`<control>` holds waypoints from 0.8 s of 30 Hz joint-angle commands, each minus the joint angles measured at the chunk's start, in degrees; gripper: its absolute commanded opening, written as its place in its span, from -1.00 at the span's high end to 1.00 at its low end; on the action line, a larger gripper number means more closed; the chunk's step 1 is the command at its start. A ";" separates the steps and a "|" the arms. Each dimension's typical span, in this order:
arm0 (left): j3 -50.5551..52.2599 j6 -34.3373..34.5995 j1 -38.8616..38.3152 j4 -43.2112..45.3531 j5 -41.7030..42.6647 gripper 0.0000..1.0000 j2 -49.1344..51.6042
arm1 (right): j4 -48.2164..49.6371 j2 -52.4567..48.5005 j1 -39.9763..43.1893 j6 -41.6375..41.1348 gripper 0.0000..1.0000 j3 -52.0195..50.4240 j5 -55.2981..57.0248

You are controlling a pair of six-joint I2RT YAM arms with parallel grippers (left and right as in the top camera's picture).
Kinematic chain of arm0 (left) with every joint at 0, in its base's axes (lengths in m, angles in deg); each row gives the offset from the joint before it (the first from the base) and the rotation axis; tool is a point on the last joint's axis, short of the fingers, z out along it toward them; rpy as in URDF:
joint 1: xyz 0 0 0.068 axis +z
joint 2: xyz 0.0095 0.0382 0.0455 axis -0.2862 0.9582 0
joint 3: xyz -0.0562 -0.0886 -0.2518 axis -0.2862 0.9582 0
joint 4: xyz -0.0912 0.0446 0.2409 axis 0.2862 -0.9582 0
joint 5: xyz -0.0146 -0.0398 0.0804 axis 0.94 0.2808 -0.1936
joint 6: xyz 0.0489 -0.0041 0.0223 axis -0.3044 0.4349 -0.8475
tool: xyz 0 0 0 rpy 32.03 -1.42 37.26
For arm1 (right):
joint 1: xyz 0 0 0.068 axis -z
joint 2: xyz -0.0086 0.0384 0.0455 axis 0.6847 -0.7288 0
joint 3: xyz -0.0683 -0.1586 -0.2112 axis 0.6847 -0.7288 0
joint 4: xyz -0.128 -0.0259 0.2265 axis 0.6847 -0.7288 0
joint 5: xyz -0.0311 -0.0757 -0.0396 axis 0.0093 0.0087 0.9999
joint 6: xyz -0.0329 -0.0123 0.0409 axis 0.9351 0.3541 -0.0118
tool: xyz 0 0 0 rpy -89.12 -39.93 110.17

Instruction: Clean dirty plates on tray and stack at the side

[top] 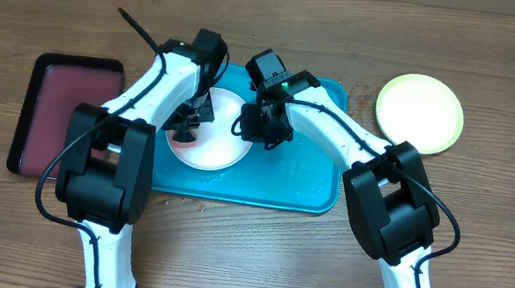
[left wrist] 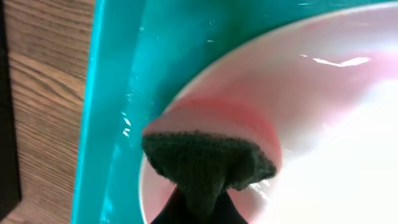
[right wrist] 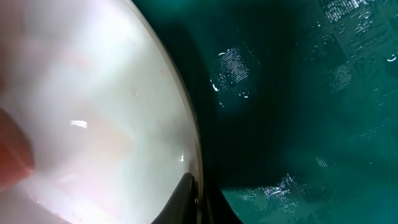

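Three plates belong to this job, but only two can be seen. One yellow-green plate [top: 419,112] lies by itself on the wooden table [top: 488,227], off to the right of the teal tray [top: 302,186] and close beside the right arm's elbow; from above it looks free of smears, so it seems already done and set aside. A white plate [top: 222,147] is on the left half of the tray and is being worked on. The light blue plate is not in any view. The left claw [top: 183,134] is closed tight on a pink sponge with a dark scouring side [left wrist: 205,165] and presses it down on the plate's left side, just inside the rim. Its wrist camera shows the sponge's pinkish-red soft side below its dark layer; this plate is not yet clean. The right claw [top: 248,128] is also closed, at the plate's opposite edge. Its wrist view shows a dark fingertip against the rim, and it appears to pinch the rim to steady the plate. The plate therefore lies between the two claws and touches both. Beads of water are on the bare tray floor beside it. I judge the job roughly a third along: wiping this plate, stacking it on the yellow-green one, and dealing with the unseen blue plate are left. A smaller dark red tray [top: 60,111] is on the table to the left, with nothing on it.
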State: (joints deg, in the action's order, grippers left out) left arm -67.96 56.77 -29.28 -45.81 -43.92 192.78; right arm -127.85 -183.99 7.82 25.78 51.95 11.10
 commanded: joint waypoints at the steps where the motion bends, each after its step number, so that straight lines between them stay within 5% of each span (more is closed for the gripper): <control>1: -2.97 0.74 0.31 -0.55 5.88 0.91 -1.55 | -0.74 -0.96 -0.87 1.51 0.92 -1.42 1.22; 24: 2.62 -5.09 0.31 -6.32 8.57 0.90 -22.14 | -1.36 -0.94 -0.87 1.51 0.92 -1.42 1.27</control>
State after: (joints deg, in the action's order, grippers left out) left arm -67.19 53.01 -29.28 -52.78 -35.16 174.51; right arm -128.04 -183.99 7.82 25.82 51.97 11.12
